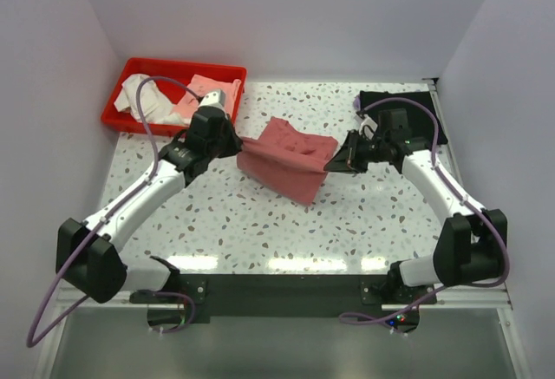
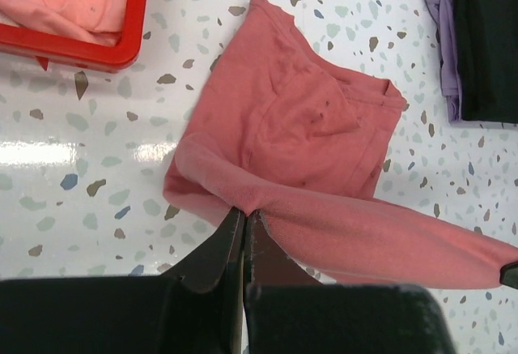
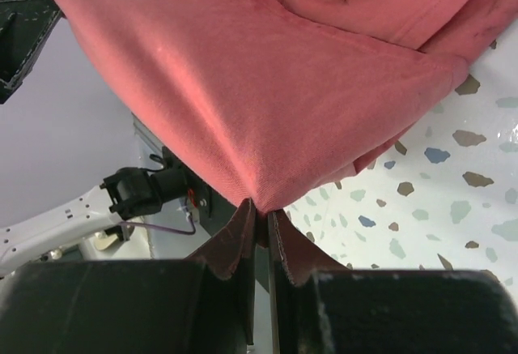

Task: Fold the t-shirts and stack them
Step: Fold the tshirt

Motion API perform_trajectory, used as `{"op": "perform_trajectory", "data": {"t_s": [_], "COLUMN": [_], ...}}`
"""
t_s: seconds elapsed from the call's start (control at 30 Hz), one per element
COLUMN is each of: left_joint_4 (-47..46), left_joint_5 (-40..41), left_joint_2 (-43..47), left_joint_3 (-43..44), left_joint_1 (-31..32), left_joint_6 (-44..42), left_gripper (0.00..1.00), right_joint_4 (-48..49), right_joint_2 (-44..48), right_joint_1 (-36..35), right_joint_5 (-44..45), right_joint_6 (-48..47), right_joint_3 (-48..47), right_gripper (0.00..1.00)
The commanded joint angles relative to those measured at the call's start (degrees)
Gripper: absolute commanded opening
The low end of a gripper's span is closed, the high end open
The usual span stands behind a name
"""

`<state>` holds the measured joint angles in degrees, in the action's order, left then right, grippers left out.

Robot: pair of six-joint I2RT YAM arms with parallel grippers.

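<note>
The dusty rose-red t-shirt [image 1: 286, 158] hangs stretched between both grippers above the middle of the table, its lower part draping onto the surface. My left gripper [image 1: 236, 143] is shut on its left edge; the left wrist view shows the cloth [image 2: 299, 127] pinched at the closed fingertips [image 2: 244, 211]. My right gripper [image 1: 334, 162] is shut on its right edge; the right wrist view shows the cloth [image 3: 243, 70] pinched at the fingertips [image 3: 261, 206]. The black t-shirt [image 1: 395, 101] lies folded at the back right, also in the left wrist view [image 2: 486, 42].
A red bin [image 1: 117, 114] with white and pink cloths stands at the back left; its corner shows in the left wrist view [image 2: 121, 50]. A lilac cloth [image 2: 443, 38] lies against the black shirt. White walls enclose the speckled table [image 1: 260, 223].
</note>
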<state>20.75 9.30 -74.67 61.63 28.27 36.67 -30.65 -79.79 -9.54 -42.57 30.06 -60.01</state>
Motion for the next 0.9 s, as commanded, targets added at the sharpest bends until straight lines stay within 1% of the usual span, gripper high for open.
{"op": "perform_trajectory", "data": {"t_s": [0.0, 0.2, 0.37, 0.6, 0.63, 0.7, 0.87], "left_joint_4": [-5.8, -8.0, -9.8, -8.7, -8.9, -9.1, -9.4], "left_joint_5": [-0.4, -3.3, -3.1, -4.2, -4.5, -5.7, -8.5], "left_joint_2": [-2.7, -9.1, -15.8, -26.6, -27.7, -30.6, -36.1], "left_joint_3": [4.5, 8.4, 13.0, 21.4, 22.6, 24.4, 27.9], "left_joint_1": [-2.0, -3.5, -4.4, -5.4, -5.5, -5.9, -6.6], "left_joint_6": [-2.6, -3.8, -4.6, -5.7, -5.7, -5.9, -5.9], "left_gripper": [0.0, 0.0, 0.0, 0.0, 0.0, 0.0, 0.0], "right_joint_4": [2.8, 3.8, 5.0, 6.9, 7.4, 7.9, 8.7], "right_joint_2": [-1.3, -4.2, -8.6, -15.5, -16.2, -19.2, -23.2], "right_joint_1": [1.1, 3.0, 4.1, 5.1, 5.3, 5.6, 6.0], "right_joint_5": [-2.0, -2.4, -2.8, -3.0, -3.0, -2.5, -2.5], "right_joint_6": [0.7, 0.3, -0.1, 0.8, 0.9, 1.1, 1.7], "right_joint_3": [-2.3, -3.0, -5.3, -8.6, -9.0, -10.6, -12.9], "right_gripper": [0.09, 0.09, 0.1, 0.11, 0.12, 0.14, 0.15]}}
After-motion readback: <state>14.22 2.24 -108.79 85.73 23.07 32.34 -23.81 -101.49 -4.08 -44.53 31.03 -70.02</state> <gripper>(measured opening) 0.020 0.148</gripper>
